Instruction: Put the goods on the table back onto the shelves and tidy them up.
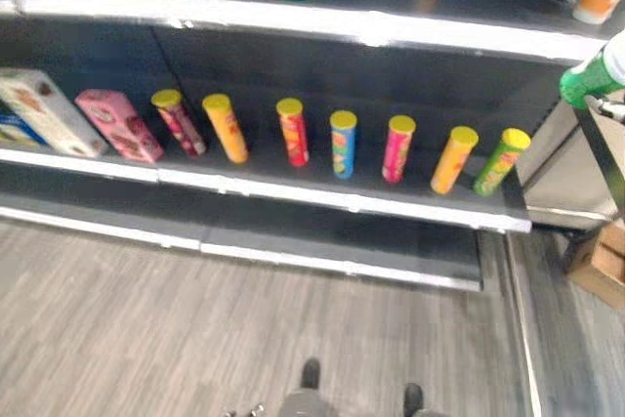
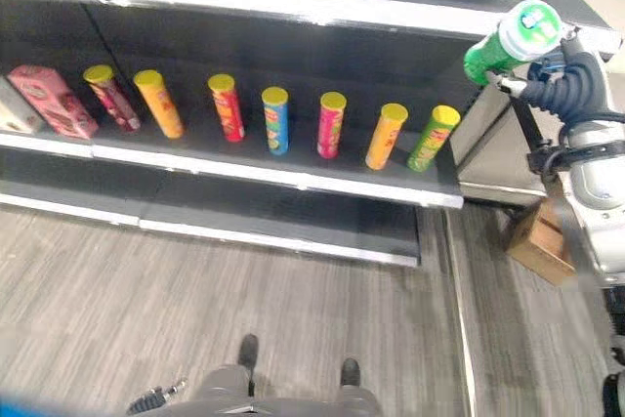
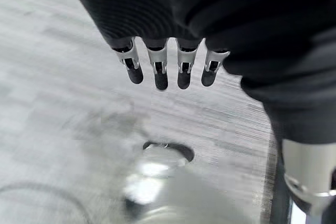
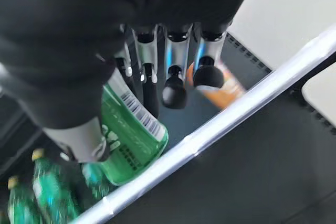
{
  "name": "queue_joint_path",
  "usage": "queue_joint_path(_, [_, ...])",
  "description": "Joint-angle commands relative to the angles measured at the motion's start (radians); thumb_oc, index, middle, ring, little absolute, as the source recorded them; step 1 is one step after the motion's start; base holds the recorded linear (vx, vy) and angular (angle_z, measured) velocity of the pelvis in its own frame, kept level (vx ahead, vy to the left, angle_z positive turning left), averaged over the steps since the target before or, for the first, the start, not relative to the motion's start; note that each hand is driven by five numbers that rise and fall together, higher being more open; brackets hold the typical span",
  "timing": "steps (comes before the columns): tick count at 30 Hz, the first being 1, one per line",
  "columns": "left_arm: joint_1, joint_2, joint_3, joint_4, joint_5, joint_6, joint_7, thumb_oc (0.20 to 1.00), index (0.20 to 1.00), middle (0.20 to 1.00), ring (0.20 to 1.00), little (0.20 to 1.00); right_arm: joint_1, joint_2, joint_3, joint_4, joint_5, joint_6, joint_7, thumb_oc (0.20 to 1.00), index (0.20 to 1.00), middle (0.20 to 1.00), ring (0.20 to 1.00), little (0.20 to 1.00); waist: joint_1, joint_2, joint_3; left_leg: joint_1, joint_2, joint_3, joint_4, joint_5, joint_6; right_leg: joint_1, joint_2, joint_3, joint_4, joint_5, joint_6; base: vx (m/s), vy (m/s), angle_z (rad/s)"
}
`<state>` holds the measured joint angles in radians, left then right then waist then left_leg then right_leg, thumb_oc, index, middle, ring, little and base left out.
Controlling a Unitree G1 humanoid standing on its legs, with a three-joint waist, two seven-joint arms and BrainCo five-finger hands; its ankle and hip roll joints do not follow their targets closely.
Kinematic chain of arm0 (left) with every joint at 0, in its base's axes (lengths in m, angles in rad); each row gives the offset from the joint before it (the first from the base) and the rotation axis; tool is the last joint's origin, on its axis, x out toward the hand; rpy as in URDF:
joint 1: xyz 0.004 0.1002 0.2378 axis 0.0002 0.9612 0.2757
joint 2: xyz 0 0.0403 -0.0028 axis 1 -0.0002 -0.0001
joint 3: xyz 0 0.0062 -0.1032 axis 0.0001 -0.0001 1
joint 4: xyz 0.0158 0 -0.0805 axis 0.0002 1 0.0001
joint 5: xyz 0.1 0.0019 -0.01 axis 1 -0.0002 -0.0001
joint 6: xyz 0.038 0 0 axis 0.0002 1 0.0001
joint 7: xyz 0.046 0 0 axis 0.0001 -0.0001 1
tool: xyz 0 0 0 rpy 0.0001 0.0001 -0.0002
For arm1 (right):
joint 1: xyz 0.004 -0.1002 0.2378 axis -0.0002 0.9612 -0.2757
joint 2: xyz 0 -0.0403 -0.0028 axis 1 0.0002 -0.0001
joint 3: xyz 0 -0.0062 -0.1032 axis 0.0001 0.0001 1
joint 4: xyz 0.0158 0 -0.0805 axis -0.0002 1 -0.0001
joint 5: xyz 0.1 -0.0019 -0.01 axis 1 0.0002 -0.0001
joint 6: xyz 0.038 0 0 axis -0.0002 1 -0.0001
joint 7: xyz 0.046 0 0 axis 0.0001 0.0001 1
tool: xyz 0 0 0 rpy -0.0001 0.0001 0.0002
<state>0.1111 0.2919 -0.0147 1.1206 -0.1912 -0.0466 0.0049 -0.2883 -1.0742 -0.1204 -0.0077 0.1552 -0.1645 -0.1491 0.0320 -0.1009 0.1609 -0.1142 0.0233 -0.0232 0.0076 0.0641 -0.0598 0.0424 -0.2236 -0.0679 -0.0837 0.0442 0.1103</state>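
Head stereo downward – wrist close-ups

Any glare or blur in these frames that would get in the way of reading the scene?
Left eye view: strong glare along the upper shelf edge. Right wrist view: the green bottle in the right hand is sharp, the orange bottle behind is smeared. Left wrist view: floor blurred past the left hand.
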Motion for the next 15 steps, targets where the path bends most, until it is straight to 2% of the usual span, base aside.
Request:
queue_joint_path(1, [-0.022,0.058,-0.049,0.007,0.023,-0.024,0.015,1.000,1.000,1.000,1.000,1.000,-0.111,-0.016,-0.027,0.025,-0.007,-0.038,-0.037,0.200,0.200,0.200,0.200,0.200,0.052,-0.020,-0.072,-0.100,0.024,0.014,0.028,-0.031,-0.021,0.113,0.021,-0.025,0.120,-0.161,0.059,0.36,0.369,-0.17])
queue_joint_path(2, [-0.028,0.068,-0.049,0.009,0.026,-0.021,0.020,1.000,1.000,1.000,1.000,1.000,-0.124,-0.016,-0.026,0.018,-0.011,-0.037,-0.043,0.200,0.200,0.200,0.200,0.200,0.047,-0.021,-0.075,-0.091,-0.001,0.019,0.035,-0.054,0.003,0.086,-0.001,-0.015,0.176,-0.123,0.070,0.27,0.308,-0.13])
queue_joint_path(5, [-0.026,0.081,-0.048,0.019,0.042,-0.020,0.023,1.000,1.000,1.000,1.000,1.000,-0.168,-0.026,-0.020,0.024,-0.002,-0.042,-0.053,0.200,0.200,0.200,0.200,0.200,0.044,-0.013,-0.071,-0.056,-0.033,0.030,0.036,-0.085,0.037,0.022,-0.038,-0.011,0.316,-0.033,0.076,0.18,0.256,-0.05])
queue_joint_path(6, [-0.021,0.088,-0.052,0.019,0.050,-0.020,0.019,1.000,1.000,1.000,1.000,1.000,-0.186,-0.039,-0.013,0.032,0.007,-0.042,-0.050,0.200,0.200,0.200,0.200,0.200,0.040,-0.013,-0.060,-0.034,-0.047,0.030,0.038,-0.102,0.052,0.006,-0.053,-0.007,0.381,0.024,0.069,0.13,0.236,-0.08])
queue_joint_path(8, [-0.012,0.099,-0.059,0.007,0.048,-0.021,0.016,1.000,1.000,1.000,1.000,1.000,-0.215,-0.069,0.006,0.062,0.022,-0.049,-0.057,0.200,0.200,0.200,0.200,0.200,0.031,0.011,-0.040,0.003,-0.051,0.015,0.036,-0.117,0.072,-0.064,-0.056,0.001,0.514,0.068,0.050,0.15,0.240,0.02])
queue_joint_path(13, [-0.012,0.099,-0.055,-0.008,0.027,-0.026,0.008,1.000,1.000,1.000,1.000,1.000,-0.231,-0.102,0.021,0.087,0.046,-0.046,-0.044,0.200,0.200,0.200,0.200,0.200,0.020,0.027,-0.022,0.047,-0.047,-0.005,0.016,-0.129,0.068,-0.128,-0.033,-0.011,0.476,0.012,0.037,0.11,0.051,0.14])
queue_joint_path(14, [-0.017,0.096,-0.058,-0.008,0.023,-0.028,0.006,1.000,1.000,1.000,1.000,1.000,-0.234,-0.104,0.025,0.093,0.058,-0.047,-0.041,0.200,0.200,0.200,0.200,0.200,0.017,0.034,-0.015,0.059,-0.045,-0.014,0.010,-0.131,0.067,-0.157,-0.017,-0.017,0.429,-0.033,0.033,0.18,-0.061,0.13])
queue_joint_path(15, [-0.018,0.089,-0.060,-0.009,0.015,-0.028,0.001,1.000,1.000,1.000,1.000,1.000,-0.231,-0.117,0.026,0.106,0.080,-0.048,-0.039,0.200,0.200,0.200,0.200,0.200,-0.001,0.035,0.011,0.096,-0.049,-0.038,0.004,-0.144,0.056,-0.175,0.024,-0.013,0.278,-0.050,0.040,0.24,-0.082,-0.02])
